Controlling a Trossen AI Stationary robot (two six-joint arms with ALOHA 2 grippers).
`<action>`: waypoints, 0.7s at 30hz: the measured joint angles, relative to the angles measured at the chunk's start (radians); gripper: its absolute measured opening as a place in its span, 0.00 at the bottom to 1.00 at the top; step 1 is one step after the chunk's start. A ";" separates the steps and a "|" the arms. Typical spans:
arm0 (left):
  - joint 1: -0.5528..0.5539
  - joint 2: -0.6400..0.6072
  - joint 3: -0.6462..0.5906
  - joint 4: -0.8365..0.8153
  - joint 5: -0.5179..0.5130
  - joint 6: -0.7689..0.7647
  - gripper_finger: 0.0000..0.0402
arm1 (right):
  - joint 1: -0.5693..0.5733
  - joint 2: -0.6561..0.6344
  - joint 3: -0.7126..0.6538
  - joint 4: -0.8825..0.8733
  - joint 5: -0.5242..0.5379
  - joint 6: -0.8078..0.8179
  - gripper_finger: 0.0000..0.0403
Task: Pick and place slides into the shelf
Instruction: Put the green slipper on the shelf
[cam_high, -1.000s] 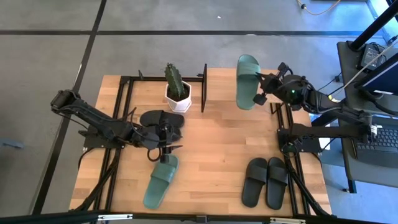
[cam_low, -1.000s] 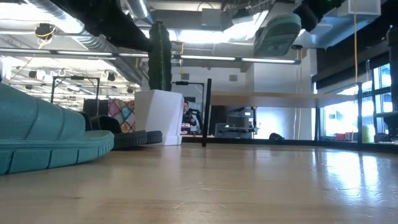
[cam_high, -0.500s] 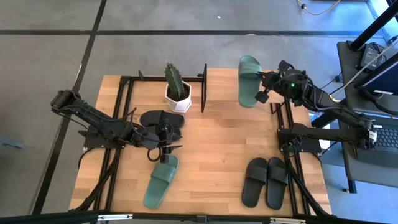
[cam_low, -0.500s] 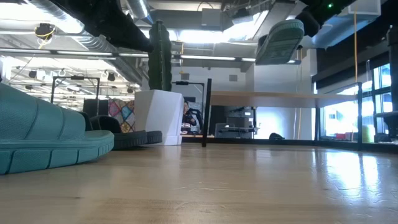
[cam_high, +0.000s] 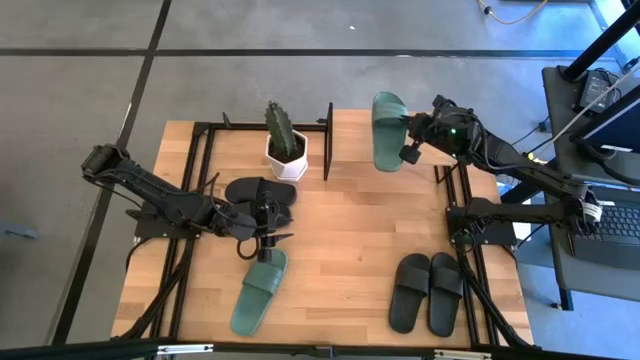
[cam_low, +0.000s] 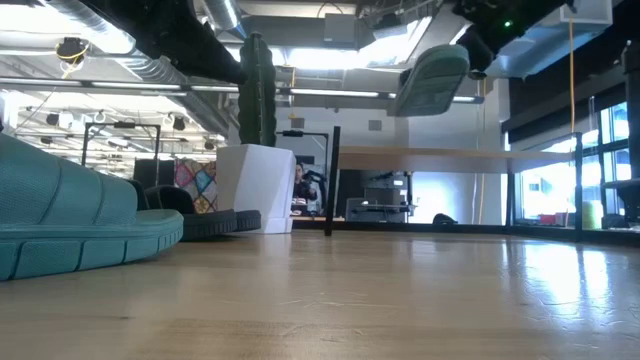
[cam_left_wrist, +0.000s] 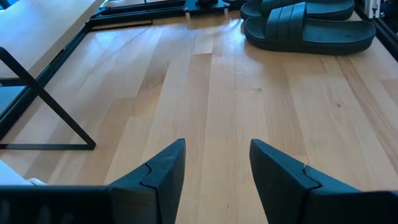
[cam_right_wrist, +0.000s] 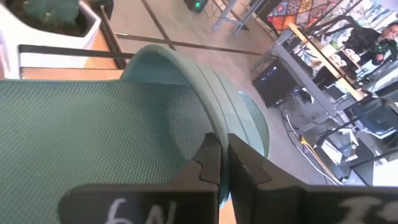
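Right fingers (cam_right_wrist: 219, 163) pinching a sage-green slide (cam_high: 388, 132) by its edge, wide strap, ribbed sole, tilted above the shelf (cam_high: 352, 130), left fingers (cam_left_wrist: 163, 171) spread over the worktop (cam_high: 350, 240)

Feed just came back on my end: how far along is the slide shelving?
Nothing is visibly shelved yet. In hand: the right gripper is shut on a green slide, held in the air above the shelf. Left: the other green slide, two black slides near the table's front right, and black slides by the open left gripper.
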 joint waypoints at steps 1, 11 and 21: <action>0.000 0.000 0.000 0.000 0.000 0.000 0.43 | -0.007 0.008 0.000 0.009 0.000 0.003 0.03; 0.000 0.000 -0.001 0.000 0.000 0.001 0.43 | -0.059 0.092 0.000 0.044 -0.066 -0.004 0.03; 0.000 0.000 -0.001 -0.001 0.000 0.001 0.43 | -0.115 0.180 0.000 0.066 -0.137 -0.039 0.03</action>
